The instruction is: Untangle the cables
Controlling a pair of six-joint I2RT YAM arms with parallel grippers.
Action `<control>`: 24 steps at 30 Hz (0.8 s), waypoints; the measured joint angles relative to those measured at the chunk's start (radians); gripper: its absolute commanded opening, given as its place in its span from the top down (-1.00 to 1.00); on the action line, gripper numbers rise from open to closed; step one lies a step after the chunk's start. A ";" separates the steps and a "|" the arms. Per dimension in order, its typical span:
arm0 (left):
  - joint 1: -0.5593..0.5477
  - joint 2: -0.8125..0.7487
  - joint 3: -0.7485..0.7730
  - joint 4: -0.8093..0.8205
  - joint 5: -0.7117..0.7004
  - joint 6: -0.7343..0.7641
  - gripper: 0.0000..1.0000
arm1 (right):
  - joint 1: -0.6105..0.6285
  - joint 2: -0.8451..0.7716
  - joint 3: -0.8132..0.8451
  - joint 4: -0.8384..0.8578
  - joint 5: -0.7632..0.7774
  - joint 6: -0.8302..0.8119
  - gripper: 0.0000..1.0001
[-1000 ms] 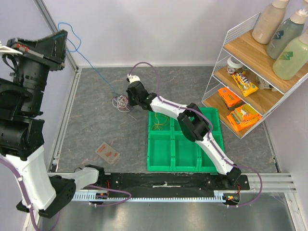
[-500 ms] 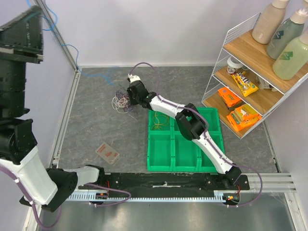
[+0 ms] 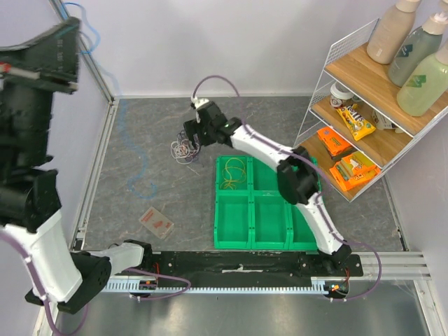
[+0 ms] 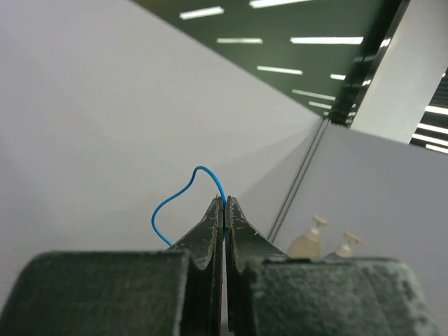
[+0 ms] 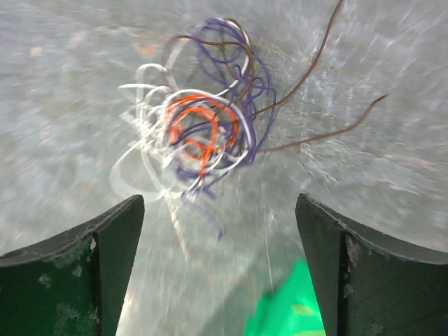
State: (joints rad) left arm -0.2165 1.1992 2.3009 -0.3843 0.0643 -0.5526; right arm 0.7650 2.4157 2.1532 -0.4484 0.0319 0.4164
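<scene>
The cables (image 3: 183, 151) lie as a small tangle of purple, white, orange and dark wires on the grey table, just left of the green tray (image 3: 269, 245). In the right wrist view the tangle (image 5: 203, 133) sits just beyond my fingertips. My right gripper (image 3: 191, 137) (image 5: 218, 203) hovers over it, open, with nothing between the fingers. A loop of yellow wire (image 3: 234, 171) lies in the tray's far-left compartment. My left gripper (image 3: 73, 28) (image 4: 224, 201) is raised high at the left, shut on a thin blue cord (image 4: 178, 189). The cord (image 3: 133, 161) trails down, blurred, to the table.
A wire shelf (image 3: 318, 105) with snack packs and bottles stands at the right. A small clear packet (image 3: 156, 222) lies on the table near the left front. An aluminium rail (image 3: 96, 175) runs along the table's left side.
My right gripper opened and pulled up off the tangle, which stays on the table. The blue cord came free of the tangle and swung left. The left arm stays raised.
</scene>
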 measured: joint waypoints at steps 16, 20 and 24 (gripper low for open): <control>0.000 -0.048 -0.482 0.071 0.430 -0.187 0.96 | -0.004 -0.657 -0.253 -0.175 0.070 -0.147 -0.96; -0.013 -0.023 -0.606 0.246 0.579 -0.334 0.96 | -0.010 -0.828 -0.480 -0.211 0.149 -0.136 -0.96; -0.097 0.053 -0.666 0.345 0.615 -0.403 0.96 | -0.010 -1.072 -0.718 -0.182 0.146 -0.155 -0.96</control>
State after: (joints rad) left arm -0.3130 1.2522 1.6348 -0.0395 0.6788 -0.9558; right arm 0.7551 1.3437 1.4349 -0.6304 0.1776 0.2615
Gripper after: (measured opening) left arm 0.024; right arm 0.980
